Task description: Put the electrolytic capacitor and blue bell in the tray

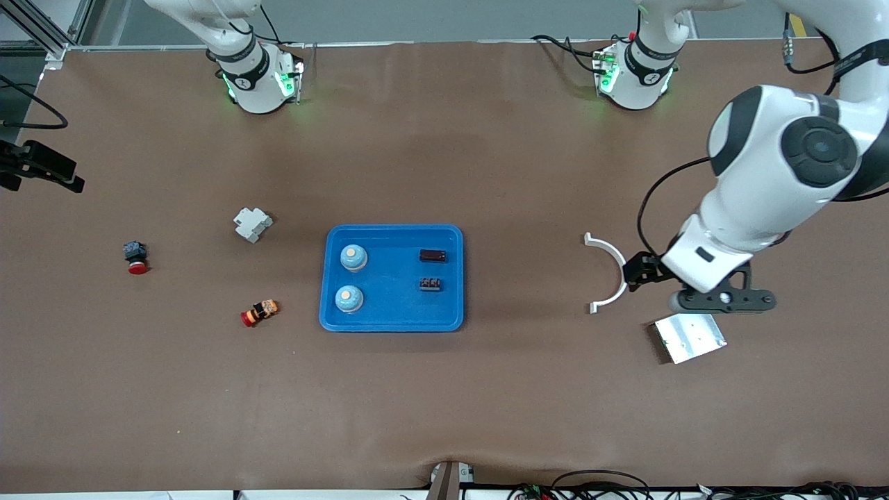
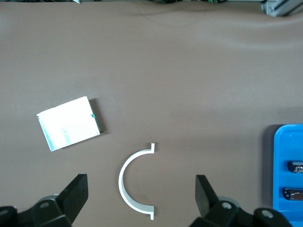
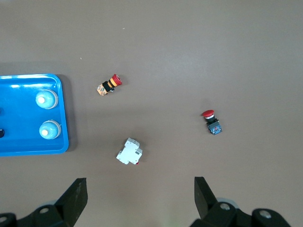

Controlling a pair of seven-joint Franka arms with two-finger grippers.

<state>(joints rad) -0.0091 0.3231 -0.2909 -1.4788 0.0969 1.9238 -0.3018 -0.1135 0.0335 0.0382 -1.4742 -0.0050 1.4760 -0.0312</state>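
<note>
At table centre, the blue tray (image 1: 392,319) holds two blue bells (image 1: 353,257), one nearer the front camera, toward the right arm's end, and two small dark components (image 1: 432,256) toward the left arm's end. Just off the tray toward the right arm's end lie a white breaker (image 1: 252,224), an orange-bodied red pushbutton (image 1: 260,312), and a black-bodied red pushbutton (image 1: 135,256). Toward the left arm's end lie a white half-ring (image 1: 608,272) and a silver plate (image 1: 689,337). Left gripper (image 2: 140,189) hovers over the half-ring, jaws wide, empty. Right gripper (image 3: 140,191) hangs over bare table beside the breaker, jaws wide, empty.
</note>
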